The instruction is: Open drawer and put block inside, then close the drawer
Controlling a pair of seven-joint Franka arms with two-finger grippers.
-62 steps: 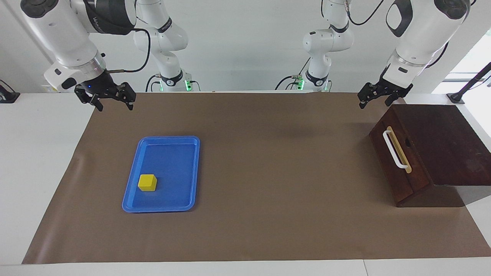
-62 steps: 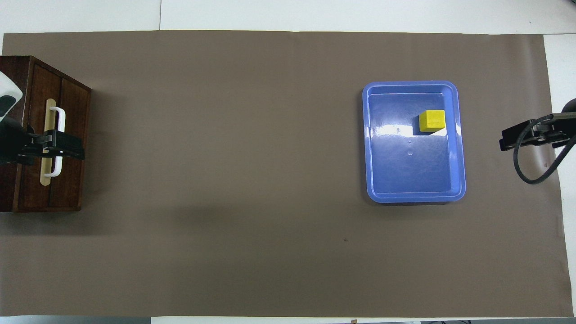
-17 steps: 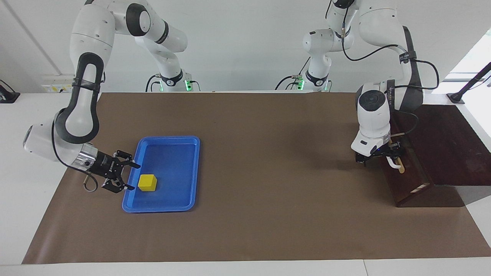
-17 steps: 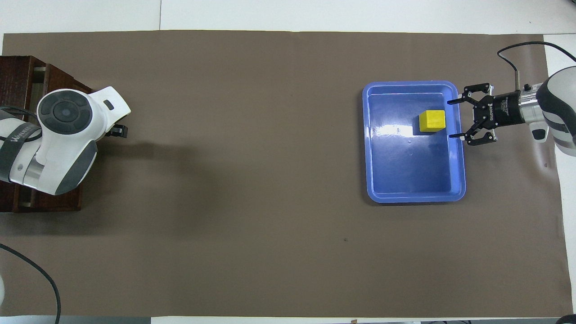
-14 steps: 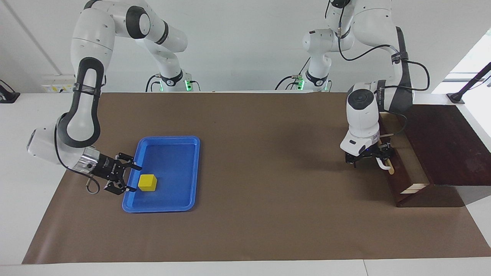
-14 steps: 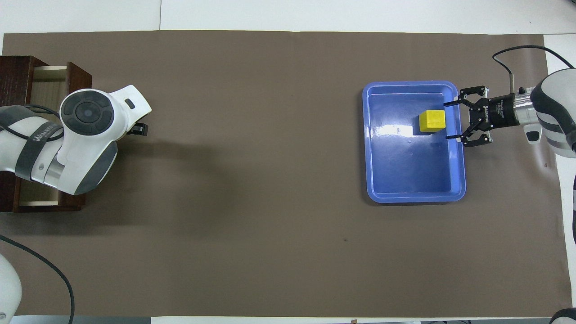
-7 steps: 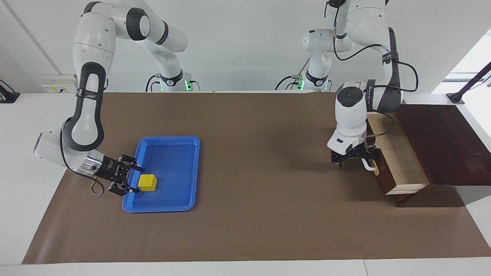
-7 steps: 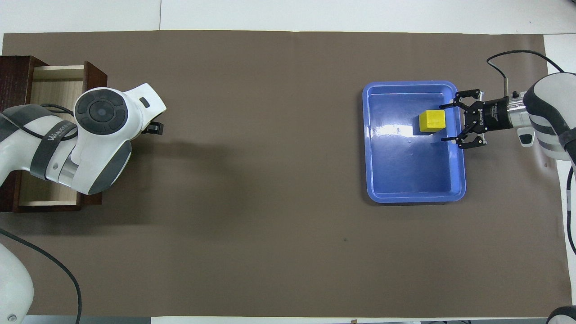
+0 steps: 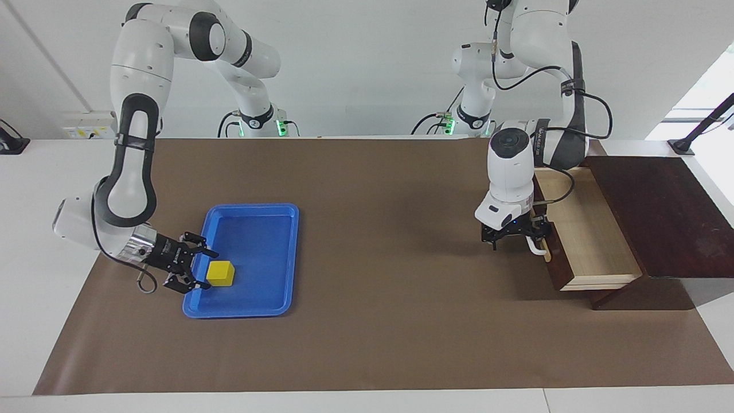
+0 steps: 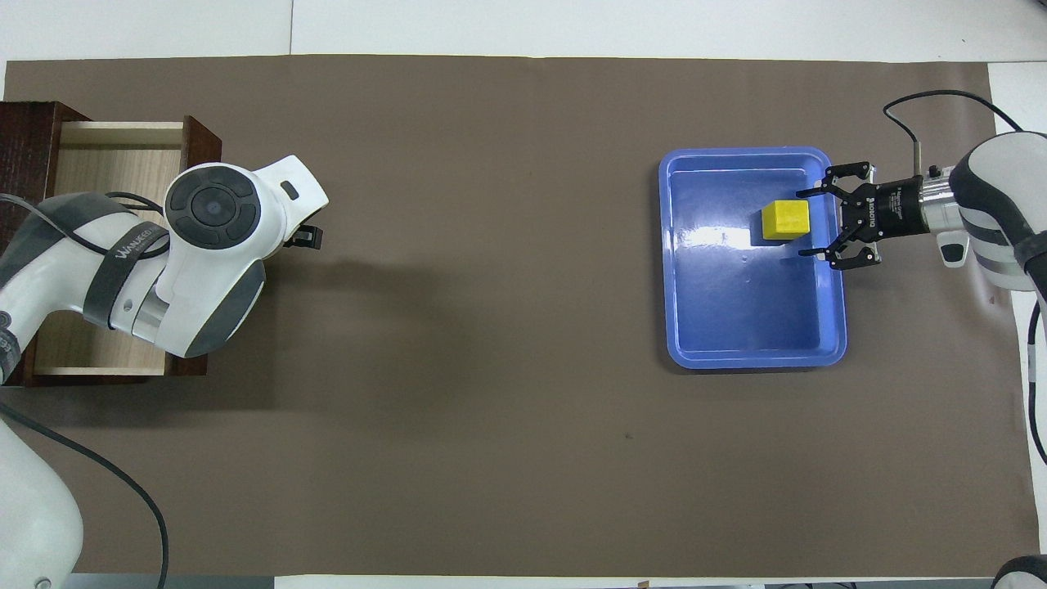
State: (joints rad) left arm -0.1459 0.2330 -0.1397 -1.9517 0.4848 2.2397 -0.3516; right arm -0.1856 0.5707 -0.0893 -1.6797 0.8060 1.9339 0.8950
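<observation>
The drawer-opening step was judged to be in hand and nearly done: the drawer [image 9: 585, 241] of the dark wooden box [image 9: 659, 212] stood pulled well out, its pale interior bare, with the left tool [image 9: 519, 236] open at the white bar handle [image 9: 536, 246] at the drawer's dark front. At the right arm's end of the counter [image 9: 378, 321], the right tool [image 9: 192, 268] was held low at the rim of the blue tray [image 9: 252, 304], its fingers [image 10: 814, 193] spread wide and released, with the yellow block's near edge already between the fingertips. The block rested inside the tray, well apart from the drawer. The next move was judged to call for the right tool to be closed on the block, while the left tool would have to be moved away from the handle so that room above the drawer was freed. The counter was covered by a brown sheet, with white wall seen past the arms' bases.
</observation>
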